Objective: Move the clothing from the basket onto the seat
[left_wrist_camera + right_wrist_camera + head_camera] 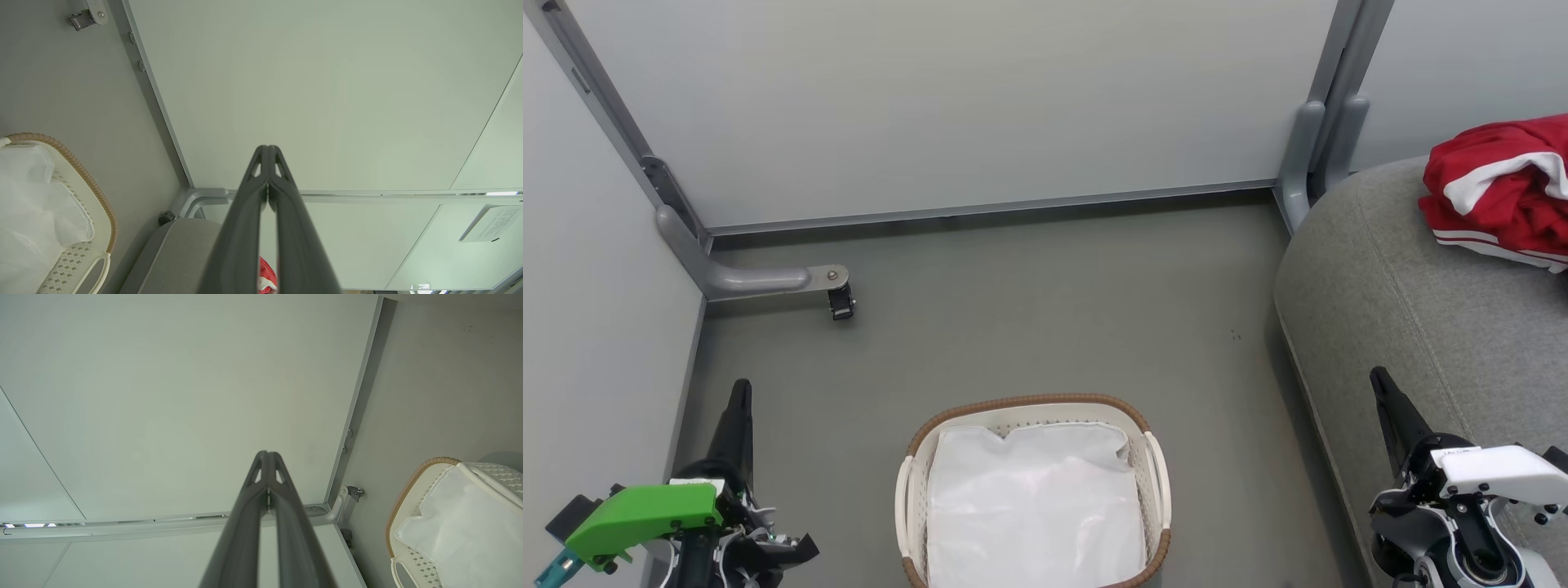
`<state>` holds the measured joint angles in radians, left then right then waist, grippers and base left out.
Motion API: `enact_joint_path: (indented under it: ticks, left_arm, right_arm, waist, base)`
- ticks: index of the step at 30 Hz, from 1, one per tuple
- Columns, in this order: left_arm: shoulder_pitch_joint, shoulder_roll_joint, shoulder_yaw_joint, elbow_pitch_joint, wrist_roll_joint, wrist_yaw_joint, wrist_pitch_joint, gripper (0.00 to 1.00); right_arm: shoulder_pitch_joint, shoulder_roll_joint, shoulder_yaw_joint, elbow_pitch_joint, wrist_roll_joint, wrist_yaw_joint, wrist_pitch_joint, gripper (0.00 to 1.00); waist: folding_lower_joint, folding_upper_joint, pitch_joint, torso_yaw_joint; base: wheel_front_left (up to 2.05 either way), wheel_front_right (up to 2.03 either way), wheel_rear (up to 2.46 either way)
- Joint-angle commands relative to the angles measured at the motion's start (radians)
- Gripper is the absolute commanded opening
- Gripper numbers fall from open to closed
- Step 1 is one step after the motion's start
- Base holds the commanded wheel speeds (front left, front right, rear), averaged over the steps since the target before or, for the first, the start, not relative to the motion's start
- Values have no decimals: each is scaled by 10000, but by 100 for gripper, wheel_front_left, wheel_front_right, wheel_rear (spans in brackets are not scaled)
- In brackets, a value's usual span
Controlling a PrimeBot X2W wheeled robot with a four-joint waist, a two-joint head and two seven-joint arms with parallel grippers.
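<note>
Nearest to me, low on the left, the left gripper (739, 398) points up over the floor (1054, 310). Its two dark fingers are pressed together along their length and nothing is between them. Low on the right, the right gripper (1384, 394) stands the same way, fingers closed on each other and empty, over the left part of the seat (1405, 327).

Between the two grippers, a little further, the basket (1029, 402) stands on the floor, apart from both. Inside it lies a white sheet (1033, 506), crumpled flat and covering the bottom.

To the right of the basket the seat rises, its grey rounded corner turned toward the middle of the floor. On its far part, near the right edge of the scene, the clothing (1503, 188) rests in a loose red heap with white stripes showing. It is well apart from the basket and from both grippers.

Farther left, a small black caster (841, 304) sits under a grey metal foot (760, 280). Pale partition panels (947, 106) close the space at the far side.
</note>
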<state>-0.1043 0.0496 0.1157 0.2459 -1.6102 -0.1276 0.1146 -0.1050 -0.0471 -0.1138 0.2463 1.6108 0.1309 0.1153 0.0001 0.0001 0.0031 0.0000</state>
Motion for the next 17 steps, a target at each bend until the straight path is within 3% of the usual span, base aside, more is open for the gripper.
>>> enact_joint_path:
  ticks: [1, 17]
  left_arm:
    - [-96, 4, 5, -20, -49, -72, 26, 0]
    - [-96, 4, 4, -19, -50, -72, 26, 0]
  right_arm:
    - [-65, -59, -18, -39, 43, -3, 9, 0]
    - [-64, -59, -18, -39, 43, -3, 9, 0]
  waist:
    - [-1, -1, 0, 0]
    - [-1, -1, 0, 0]
  base:
    - [0, 0, 0]
    - [0, 0, 0]
